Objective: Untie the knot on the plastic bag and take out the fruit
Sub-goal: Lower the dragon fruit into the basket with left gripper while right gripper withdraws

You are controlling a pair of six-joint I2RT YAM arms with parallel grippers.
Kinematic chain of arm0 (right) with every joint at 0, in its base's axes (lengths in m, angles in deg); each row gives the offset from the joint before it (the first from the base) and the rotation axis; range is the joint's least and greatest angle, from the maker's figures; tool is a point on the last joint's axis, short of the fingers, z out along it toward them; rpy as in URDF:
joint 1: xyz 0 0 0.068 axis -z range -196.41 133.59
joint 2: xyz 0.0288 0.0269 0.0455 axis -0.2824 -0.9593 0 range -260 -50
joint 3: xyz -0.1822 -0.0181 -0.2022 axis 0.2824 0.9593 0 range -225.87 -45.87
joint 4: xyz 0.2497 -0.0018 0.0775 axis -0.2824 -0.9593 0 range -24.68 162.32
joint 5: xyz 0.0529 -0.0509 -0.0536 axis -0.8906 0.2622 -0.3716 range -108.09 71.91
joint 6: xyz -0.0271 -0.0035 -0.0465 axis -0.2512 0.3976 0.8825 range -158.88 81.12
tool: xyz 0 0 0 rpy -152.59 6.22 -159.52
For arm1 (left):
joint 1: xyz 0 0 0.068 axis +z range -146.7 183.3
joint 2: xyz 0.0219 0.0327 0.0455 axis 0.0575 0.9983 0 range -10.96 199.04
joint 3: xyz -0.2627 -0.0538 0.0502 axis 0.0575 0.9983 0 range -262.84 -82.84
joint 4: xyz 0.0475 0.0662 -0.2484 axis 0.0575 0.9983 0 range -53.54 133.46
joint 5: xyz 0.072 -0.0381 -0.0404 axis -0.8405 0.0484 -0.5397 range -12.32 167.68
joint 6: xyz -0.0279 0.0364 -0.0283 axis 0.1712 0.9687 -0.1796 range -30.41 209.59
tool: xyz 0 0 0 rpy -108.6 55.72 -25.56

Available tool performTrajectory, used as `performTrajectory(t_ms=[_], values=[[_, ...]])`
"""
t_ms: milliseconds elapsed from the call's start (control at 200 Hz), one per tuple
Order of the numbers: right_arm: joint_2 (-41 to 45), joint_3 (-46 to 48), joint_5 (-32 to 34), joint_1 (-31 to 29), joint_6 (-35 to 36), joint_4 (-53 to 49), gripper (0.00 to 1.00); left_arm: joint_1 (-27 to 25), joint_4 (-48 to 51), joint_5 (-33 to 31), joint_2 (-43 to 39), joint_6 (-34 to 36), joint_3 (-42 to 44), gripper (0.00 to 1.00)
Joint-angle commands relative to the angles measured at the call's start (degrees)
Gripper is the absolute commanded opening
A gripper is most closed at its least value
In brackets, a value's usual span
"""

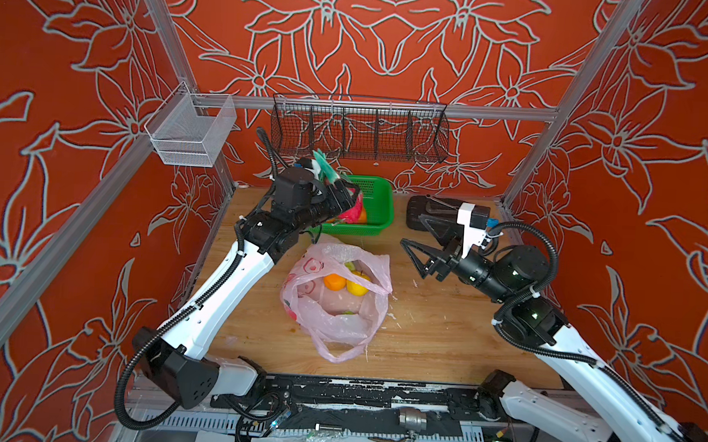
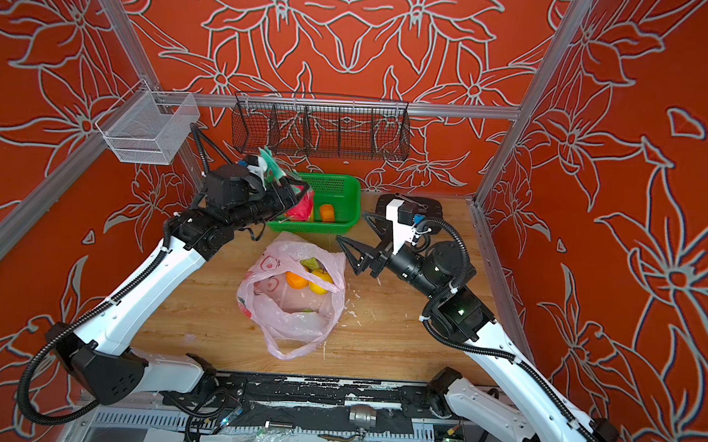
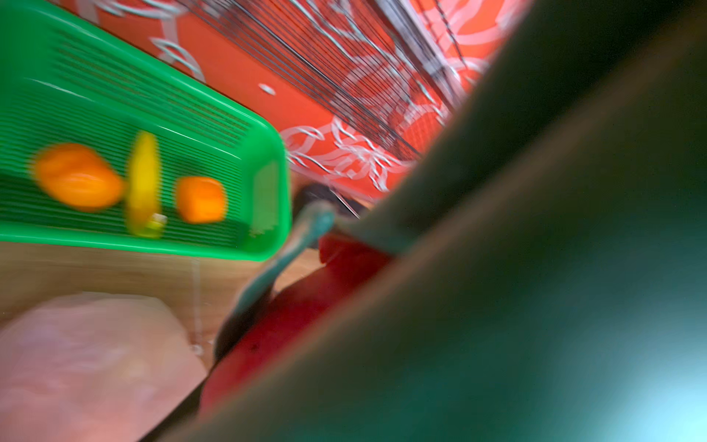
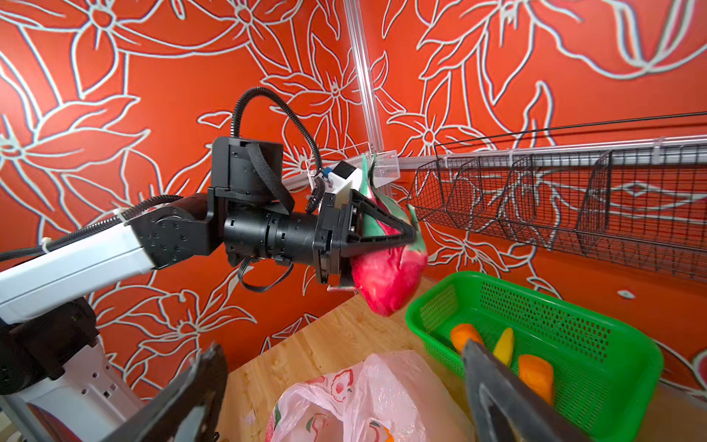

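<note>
Left gripper (image 4: 398,245): jaws clamped on the dragon fruit (image 4: 386,283), most of it hanging below them, over the green basket (image 4: 554,325). Right gripper (image 2: 354,230): jaws wide open, empty, plastic bag (image 2: 297,314) just ahead and below, mouth open. I reckon the fruit inside (image 2: 297,279) is light and slick; I'd pinch across its middle, clear of the flimsy film.

Walls (image 1: 394,58) on 3 sides are covered w/ red-orange sheeting printed w/ large pale flower outlines. An alu frame (image 1: 499,112) is run along the back wall & up the corners. A black wire basket (image 1: 359,133), split into compartments, is hung from the back rail; a small white mesh basket (image 1: 190,136) is hung at the left corner. The base is formed by a light wood tabletop (image 1: 442,326), flecked w/ white bits. The scene is evenly lit.
</note>
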Motion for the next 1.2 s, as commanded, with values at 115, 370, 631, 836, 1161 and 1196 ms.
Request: performTrajectory(t_ms=[115, 370, 631, 836, 1161, 1196], values=[[1.2, 2.3, 4.6, -0.1, -0.1, -2.8, 0.97, 8.9, -9.9, 0.2, 6.1, -9.6, 4.9, 0.53], [1.3, 3.1, 4.8, -0.1, -0.6, -3.5, 0.97, 13.1, -15.9, 2.2, 19.4, -18.5, 3.4, 0.48], [3.1, 3.2, 5.5, -0.1, -0.3, -5.6, 0.97, 13.3, -12.4, 3.5, 35.4, -24.7, -8.8, 0.44], [7.4, 4.5, 7.8, -0.1, 1.1, -8.6, 0.97, 13.6, -2.7, 2.3, 45.6, -27.5, -19.9, 0.42], [11.7, 5.4, 9.6, -0.1, 2.5, -12.0, 0.97, 14.4, 6.2, 8.8, 58.2, -26.8, -34.6, 0.63], [11.9, 5.3, 9.8, -0.1, 2.7, -12.3, 0.97, 14.4, 6.0, 9.1, 58.3, -27.1, -34.5, 0.66]])
